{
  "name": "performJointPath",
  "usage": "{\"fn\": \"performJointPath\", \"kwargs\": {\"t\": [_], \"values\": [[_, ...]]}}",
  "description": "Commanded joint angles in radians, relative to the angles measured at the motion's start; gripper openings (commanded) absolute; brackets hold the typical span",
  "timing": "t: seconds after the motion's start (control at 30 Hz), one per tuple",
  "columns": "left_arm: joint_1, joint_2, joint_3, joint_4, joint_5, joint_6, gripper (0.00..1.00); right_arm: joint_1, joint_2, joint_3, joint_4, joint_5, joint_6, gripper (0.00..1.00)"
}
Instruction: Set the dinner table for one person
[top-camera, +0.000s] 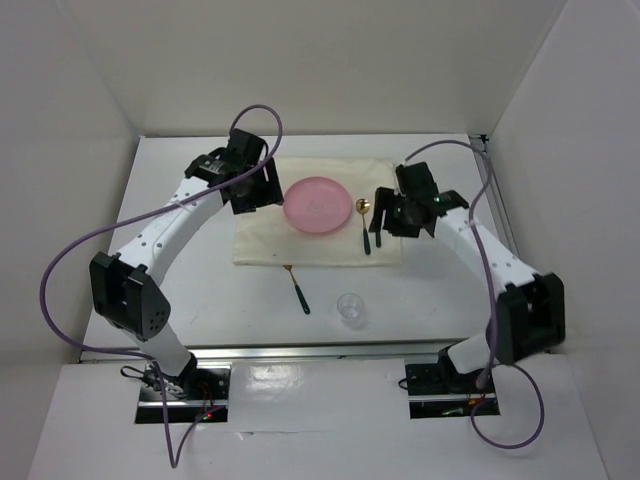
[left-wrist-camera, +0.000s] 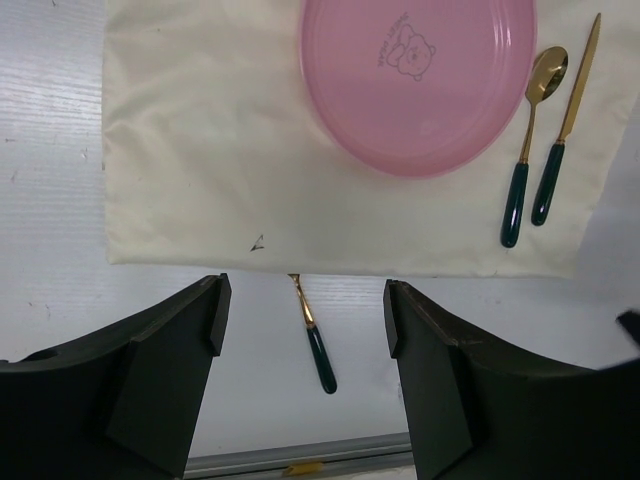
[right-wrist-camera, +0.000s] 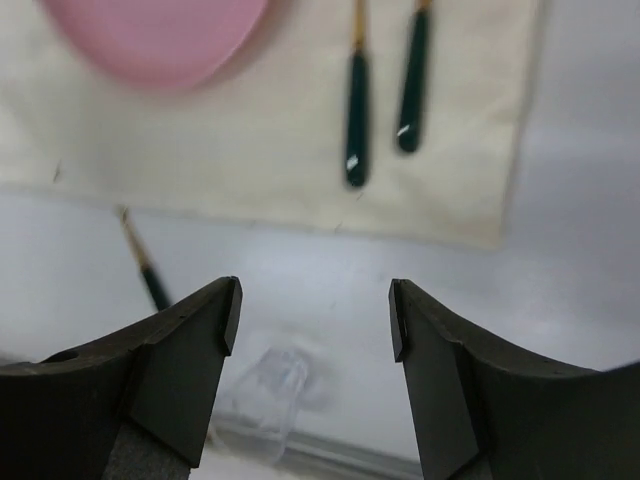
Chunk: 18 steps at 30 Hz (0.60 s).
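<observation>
The white tabletop (top-camera: 200, 290) filled the booth floor under both arms. A cream cloth (top-camera: 262, 240) lay on it, slightly far of centre, and a pink plate (top-camera: 318, 204) sat on the cloth. At the plate's 3 o'clock a spoon (left-wrist-camera: 530, 150) and a knife (left-wrist-camera: 566, 130), both gold with dark green handles, lay side by side on the cloth. A matching fork (left-wrist-camera: 315, 340) lay on the bare surface at 6 o'clock, its gold end meeting the cloth's near edge. A clear cup (top-camera: 350, 308) stood at 5 o'clock, well off the cloth. The left claw (left-wrist-camera: 305, 310) hung at the plate's 9 o'clock, fingers apart and empty. The right claw (right-wrist-camera: 315, 310) hung at 3 o'clock above the knife, also spread and empty.
</observation>
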Motion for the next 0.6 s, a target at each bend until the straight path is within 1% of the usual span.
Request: {"fn": "performJointPath", "kwargs": {"t": [0.0, 0.03, 0.07, 0.13, 0.2, 0.27, 0.3, 0.5, 0.57], "values": [[0.016, 0.001, 0.051, 0.003, -0.018, 0.030, 0.80, 0.123, -0.169, -0.156, -0.023, -0.072, 0.070, 0.73], [0.016, 0.001, 0.051, -0.006, -0.018, 0.030, 0.80, 0.149, -0.200, -0.231, -0.023, -0.072, 0.093, 0.74], [0.016, 0.001, 0.063, -0.006, -0.018, 0.030, 0.80, 0.199, -0.230, -0.263, -0.023, -0.087, 0.136, 0.74], [0.025, 0.001, 0.074, -0.006, -0.027, 0.039, 0.80, 0.245, -0.302, -0.316, -0.023, -0.097, 0.180, 0.74], [0.025, 0.001, 0.074, -0.006, -0.027, 0.039, 0.80, 0.296, -0.336, -0.368, -0.023, -0.097, 0.211, 0.74], [0.025, 0.001, 0.074, -0.006, -0.027, 0.039, 0.80, 0.321, -0.363, -0.411, -0.014, -0.113, 0.225, 0.74], [0.025, 0.001, 0.063, -0.006, -0.027, 0.039, 0.80, 0.344, -0.363, -0.423, -0.014, -0.135, 0.234, 0.71], [0.025, -0.017, 0.040, -0.006, -0.016, 0.039, 0.80, 0.398, -0.319, -0.443, 0.018, -0.115, 0.234, 0.66], [0.025, -0.017, 0.031, -0.006, -0.007, 0.039, 0.80, 0.407, -0.296, -0.443, 0.027, -0.106, 0.234, 0.63]]}}
